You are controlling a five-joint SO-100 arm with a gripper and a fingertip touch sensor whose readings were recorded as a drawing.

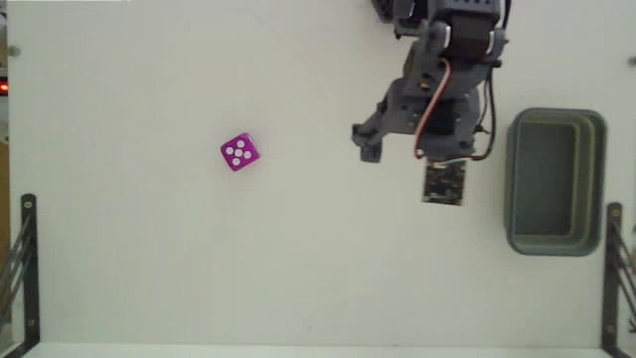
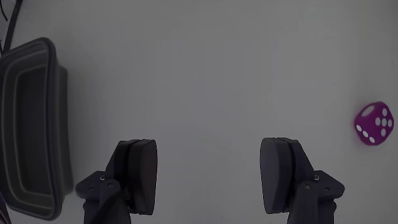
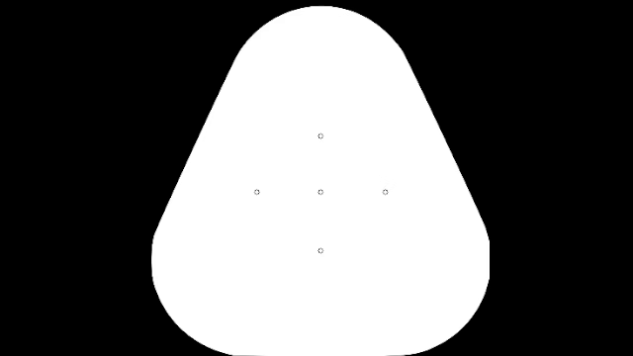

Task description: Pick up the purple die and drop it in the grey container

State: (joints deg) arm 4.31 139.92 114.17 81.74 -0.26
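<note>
The purple die (image 1: 238, 152) is a small magenta cube with white pips, lying alone on the white table left of centre in the fixed view. The grey container (image 1: 555, 181), a rounded rectangular tub, stands at the right side and looks empty. My gripper (image 1: 402, 149) hangs between them, nearer the container, at the end of the dark arm coming in from the top. In the wrist view my gripper (image 2: 209, 155) is open wide with only bare table between its fingers. There the die (image 2: 374, 123) sits at the far right and the container (image 2: 59, 112) at the far left.
A small black circuit board (image 1: 443, 184) hangs on the arm just left of the container. Black metal brackets (image 1: 28, 268) stand at the table's lower left and lower right (image 1: 616, 268) edges. White table surface (image 1: 318, 259) lies between die and arm.
</note>
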